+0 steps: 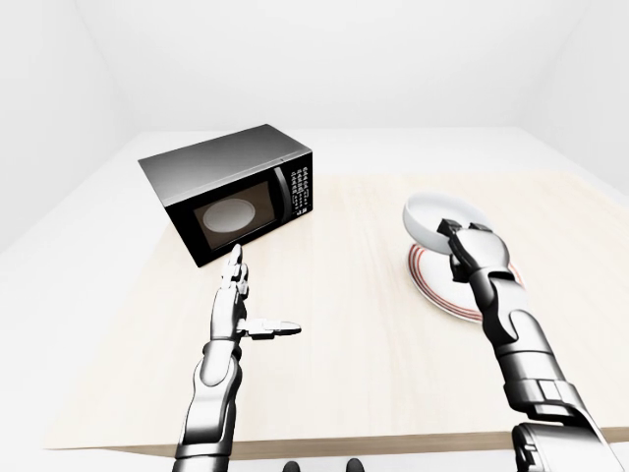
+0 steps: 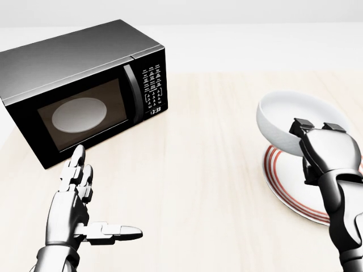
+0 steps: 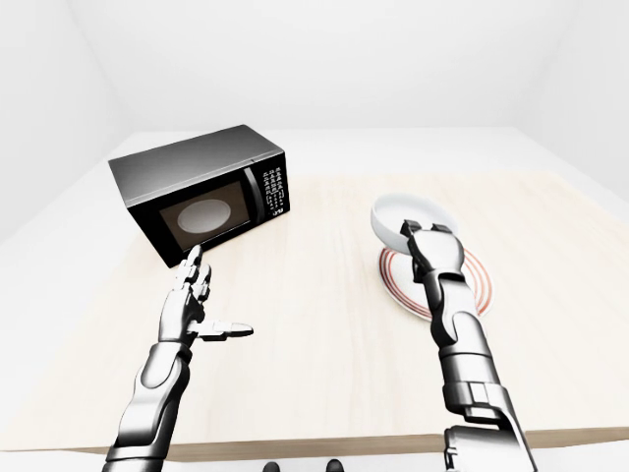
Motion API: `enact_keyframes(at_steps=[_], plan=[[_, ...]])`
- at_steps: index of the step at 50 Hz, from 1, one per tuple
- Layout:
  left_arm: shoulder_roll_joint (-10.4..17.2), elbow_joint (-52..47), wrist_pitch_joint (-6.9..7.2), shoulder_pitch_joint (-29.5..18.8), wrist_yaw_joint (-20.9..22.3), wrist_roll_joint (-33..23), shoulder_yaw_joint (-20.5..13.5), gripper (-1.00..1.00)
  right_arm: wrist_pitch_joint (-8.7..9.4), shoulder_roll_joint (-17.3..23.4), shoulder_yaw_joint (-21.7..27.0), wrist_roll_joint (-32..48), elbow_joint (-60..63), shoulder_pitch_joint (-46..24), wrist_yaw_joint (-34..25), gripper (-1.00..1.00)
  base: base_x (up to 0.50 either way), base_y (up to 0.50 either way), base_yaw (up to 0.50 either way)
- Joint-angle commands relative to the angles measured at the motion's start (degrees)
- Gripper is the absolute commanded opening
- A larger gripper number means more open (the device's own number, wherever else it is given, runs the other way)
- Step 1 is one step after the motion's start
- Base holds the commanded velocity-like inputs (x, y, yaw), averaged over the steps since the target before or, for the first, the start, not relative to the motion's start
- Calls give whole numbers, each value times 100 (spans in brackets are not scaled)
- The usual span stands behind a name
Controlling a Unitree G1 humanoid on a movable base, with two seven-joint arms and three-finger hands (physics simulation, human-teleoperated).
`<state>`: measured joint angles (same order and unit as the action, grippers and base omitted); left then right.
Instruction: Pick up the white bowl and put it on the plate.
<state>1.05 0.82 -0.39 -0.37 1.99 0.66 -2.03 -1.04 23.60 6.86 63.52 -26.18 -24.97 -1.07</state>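
The white bowl (image 2: 283,122) is tilted and held above the upper left edge of the plate (image 2: 286,184), a white plate with red rings on the wooden table at the right of the head view. My right hand (image 2: 317,141) is shut on the bowl's near rim, its fingers over the edge. The hand hides part of the bowl and plate. My left hand (image 2: 85,198) is open and empty, fingers up and thumb out, above the table below the microwave. The bowl also shows in the left-eye view (image 1: 432,218).
A black microwave (image 2: 79,90) with a closed glass door stands at the upper left of the table (image 2: 204,170). The table's near edge (image 1: 393,444) runs along the bottom of the eye views. White walls lie beyond.
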Motion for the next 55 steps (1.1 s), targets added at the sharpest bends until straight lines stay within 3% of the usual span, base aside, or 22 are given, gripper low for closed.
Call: enact_keyframes(at_steps=[1,55], plan=[[0,0,0,0,-1,0,0,100,34,147,139,230,-18,93,199,-100,0,0,0],[0,0,-1,0,0,-1,0,100,-18,562,129,-17,-1234,-12,829,-100,0,0,0]])
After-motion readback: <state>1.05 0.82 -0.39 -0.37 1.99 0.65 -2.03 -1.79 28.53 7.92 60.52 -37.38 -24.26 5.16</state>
